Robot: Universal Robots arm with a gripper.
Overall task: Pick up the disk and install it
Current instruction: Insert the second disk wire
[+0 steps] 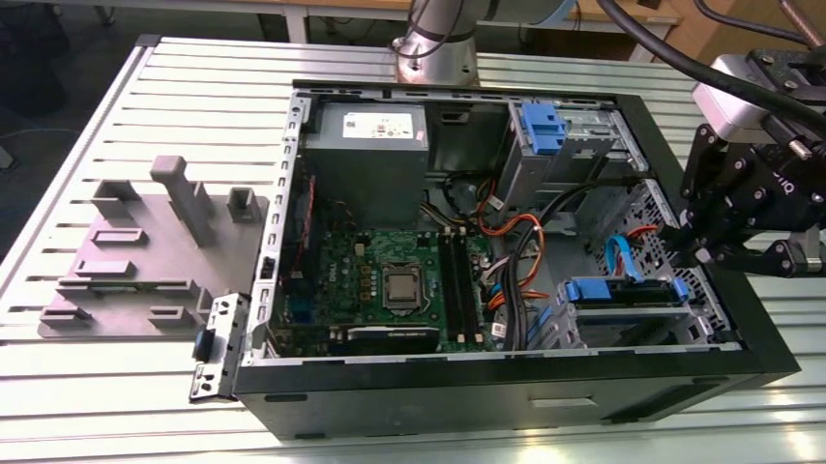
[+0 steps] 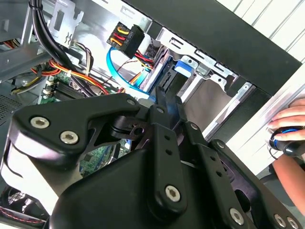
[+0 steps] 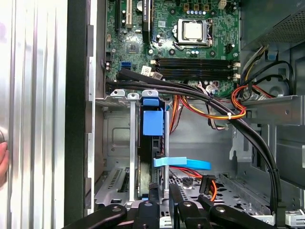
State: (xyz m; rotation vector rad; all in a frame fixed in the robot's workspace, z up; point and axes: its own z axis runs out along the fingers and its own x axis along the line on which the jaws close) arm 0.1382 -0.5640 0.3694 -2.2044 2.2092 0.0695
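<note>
The disk stands on edge in a slot of the metal drive cage at the near right corner of the open computer case. Its blue carrier handle faces up out of the cage, and a blue flat cable runs beside it. In the second wrist view the blue carrier lies just beyond my fingertips. My gripper hangs above the case's right wall, over the cage and clear of the disk. Its black fingers stand close together with nothing between them.
The case holds a motherboard, a grey power supply and black and orange cable bundles near the cage. Another blue carrier sits in the far bay. A grey fixture lies at the exterior view's left. A person's hand rests beside the case.
</note>
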